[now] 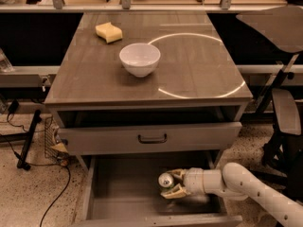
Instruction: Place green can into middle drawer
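The green can lies on its side between my gripper's fingers, its silver top facing left. My gripper is opening around the can, low inside the open middle drawer, right of the drawer's centre, just above the flat grey floor. I cannot tell whether the can touches the floor. My white arm reaches in from the lower right.
A drawer with a grey front panel and black handle sits just above the open one. On the cabinet top stand a white bowl and a yellow sponge. A chair stands at the right; cables lie at the left.
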